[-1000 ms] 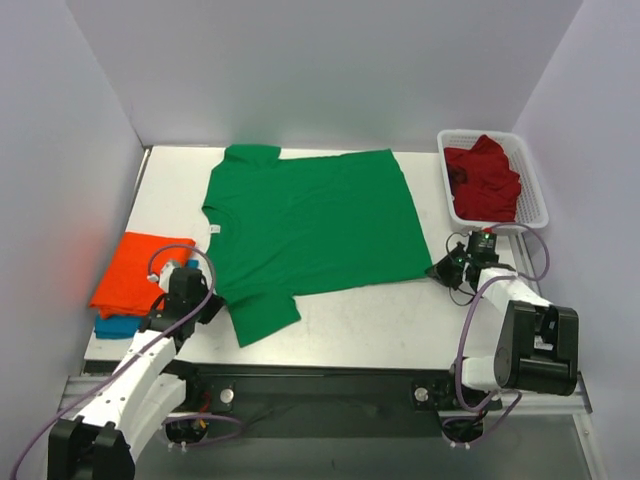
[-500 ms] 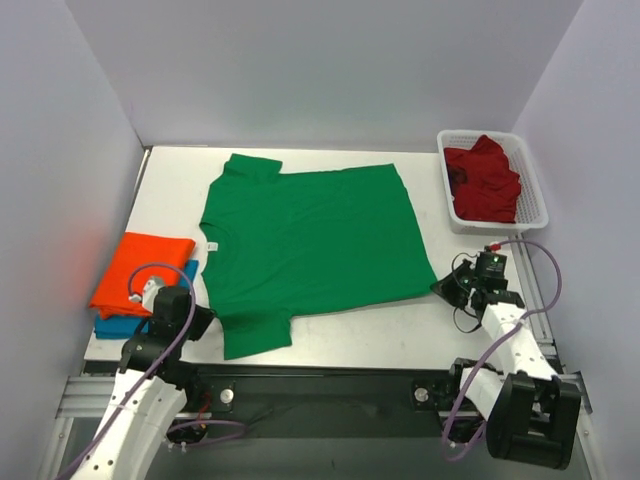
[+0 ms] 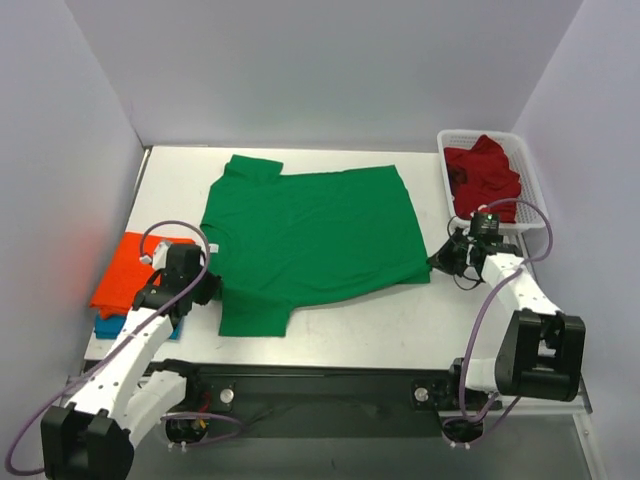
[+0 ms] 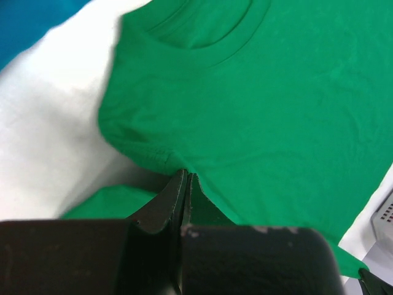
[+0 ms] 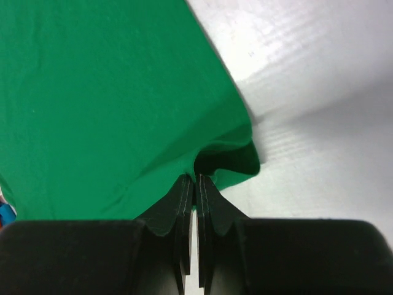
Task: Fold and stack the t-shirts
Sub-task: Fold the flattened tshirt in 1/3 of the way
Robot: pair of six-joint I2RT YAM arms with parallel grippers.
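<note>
Top camera first: looking down on a bright green t-shirt spread mostly flat across the middle of the desk, neck to the left, hem to the right, one sleeve aimed at the back wall and the other at the near edge. Also catching the left fingers by the near shoulder and the right fingers at the near hem corner, each right up against the cloth, though can't tell from up there how tightly shut. Also visible from here: an orange t-shirt folded on top of a blue t-shirt at the left edge of the desk, plus a dark red t-shirt bunched up in a white basket at the back right. Over to the left wrist cam for the close-up: left fingers squeezed completely together on a small ridge of green fabric not far below the ribbed collar, with a loose fold raised off the desk beside them and a sliver of blue in the upper-left corner. Then the right wrist cam, same deal: right fingers pinched tight on the hem corner, edge curled up over a dark shadow, otherwise smooth green with only faint wrinkles.
</note>
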